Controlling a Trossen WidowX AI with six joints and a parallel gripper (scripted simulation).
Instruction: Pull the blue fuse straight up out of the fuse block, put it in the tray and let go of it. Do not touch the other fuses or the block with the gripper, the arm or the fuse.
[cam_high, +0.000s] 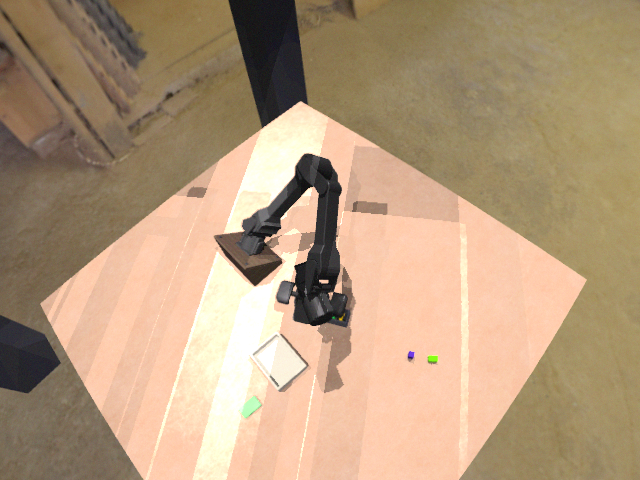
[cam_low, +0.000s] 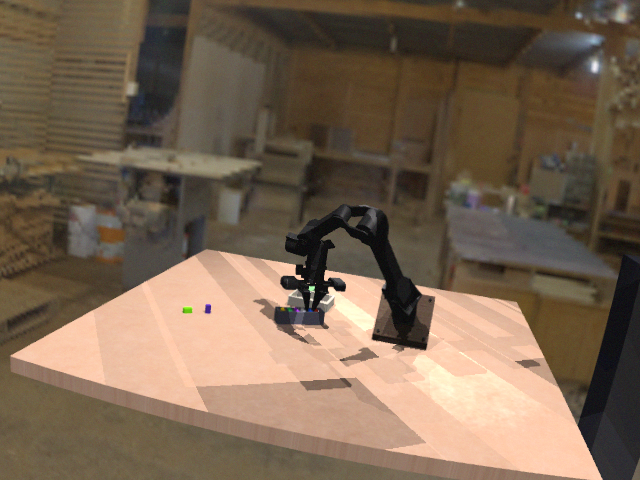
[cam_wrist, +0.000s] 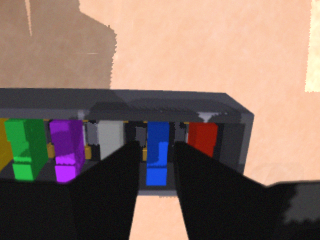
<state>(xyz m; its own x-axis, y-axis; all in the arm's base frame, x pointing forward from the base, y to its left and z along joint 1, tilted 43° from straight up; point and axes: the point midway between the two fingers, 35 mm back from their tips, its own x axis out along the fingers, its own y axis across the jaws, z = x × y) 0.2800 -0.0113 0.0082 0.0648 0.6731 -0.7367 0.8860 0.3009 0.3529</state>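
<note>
The dark fuse block (cam_wrist: 150, 100) (cam_high: 345, 321) (cam_low: 299, 317) lies on the table with a row of fuses standing in it. In the wrist view the blue fuse (cam_wrist: 158, 155) sits between a white fuse (cam_wrist: 110, 137) and a red fuse (cam_wrist: 202, 137); purple (cam_wrist: 67, 150) and green (cam_wrist: 25, 147) fuses stand further left. My gripper (cam_wrist: 156, 150) (cam_low: 311, 304) is low over the block. Its fingers straddle the blue fuse, one on each side, with a small gap to it. They are partly open and hold nothing. The white tray (cam_high: 265, 345) (cam_low: 324, 303) lies close beside the block.
A small purple block (cam_high: 410, 354) (cam_low: 207, 308) and a green block (cam_high: 432, 358) (cam_low: 187, 309) lie apart on the table. A pale green flat piece (cam_high: 250, 406) lies beyond the tray. The arm's base plate (cam_high: 258, 268) (cam_low: 408, 330) stands near the block. A dark post (cam_high: 268, 56) rises behind the table.
</note>
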